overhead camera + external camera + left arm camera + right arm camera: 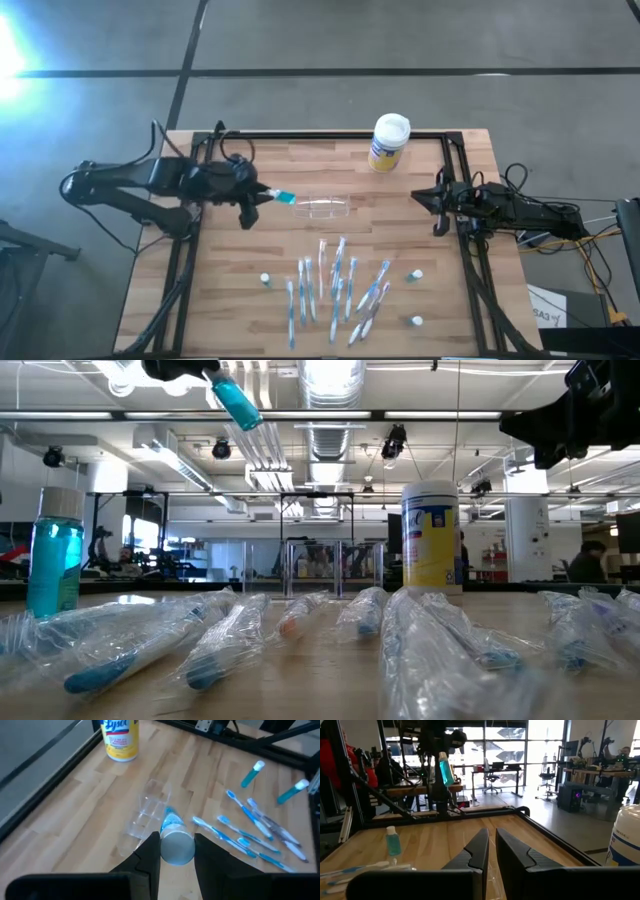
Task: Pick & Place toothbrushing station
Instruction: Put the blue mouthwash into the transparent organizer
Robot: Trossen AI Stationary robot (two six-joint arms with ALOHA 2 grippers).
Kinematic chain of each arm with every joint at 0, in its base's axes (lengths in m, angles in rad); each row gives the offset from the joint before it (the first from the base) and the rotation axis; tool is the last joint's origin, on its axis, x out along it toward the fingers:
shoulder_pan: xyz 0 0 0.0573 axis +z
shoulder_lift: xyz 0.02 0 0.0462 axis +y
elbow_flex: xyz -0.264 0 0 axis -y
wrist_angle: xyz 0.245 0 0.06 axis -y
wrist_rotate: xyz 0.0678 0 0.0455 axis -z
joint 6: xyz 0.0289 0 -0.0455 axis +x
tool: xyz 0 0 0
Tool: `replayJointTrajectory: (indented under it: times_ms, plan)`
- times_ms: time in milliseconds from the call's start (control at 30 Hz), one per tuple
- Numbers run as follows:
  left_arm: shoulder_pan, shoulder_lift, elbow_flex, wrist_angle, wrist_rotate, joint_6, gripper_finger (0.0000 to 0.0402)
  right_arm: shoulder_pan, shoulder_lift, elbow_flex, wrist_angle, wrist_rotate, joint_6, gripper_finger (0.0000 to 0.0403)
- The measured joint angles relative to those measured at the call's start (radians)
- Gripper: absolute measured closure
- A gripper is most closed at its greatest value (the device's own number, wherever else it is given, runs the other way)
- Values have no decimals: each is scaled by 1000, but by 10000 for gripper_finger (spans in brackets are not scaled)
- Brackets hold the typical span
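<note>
My left gripper [262,196] hangs above the table's left part, shut on a small blue bottle with a white cap [175,837]. Just beyond the bottle's far end, the clear toothbrushing station [322,207] stands upright on the wood; it also shows under the bottle in the left wrist view [147,815]. In the low view the bottle [237,402] slants down from the picture's top. My right gripper [422,196] waits at the table's right edge, shut with nothing in it [492,840]. My left gripper pinches the bottle's white cap end [176,851] between its two fingers [150,852]. The fingers slant down from the table's left side and lie along the bottle. The blue body [284,197] sticks out past the fingertips, tilted downward and clear of the table.
A yellow white-lidded canister [389,142] stands at the back. Several wrapped toothbrushes [335,285] lie spread over the near middle. Small blue bottles stand around them [266,280] [414,273] [416,321]. A black frame rail [330,135] runs around the table.
</note>
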Motion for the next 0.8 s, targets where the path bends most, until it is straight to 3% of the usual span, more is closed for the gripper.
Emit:
replayJointTrajectory:
  times_ms: [500, 800]
  plan:
    - [150, 515, 565, -322, 75, 273, 309, 0, 0, -10, 7, 0, -7, 369]
    - [158, 762, 738, -437, 104, 421, 309, 0, 0, -10, 7, 0, -8, 369]
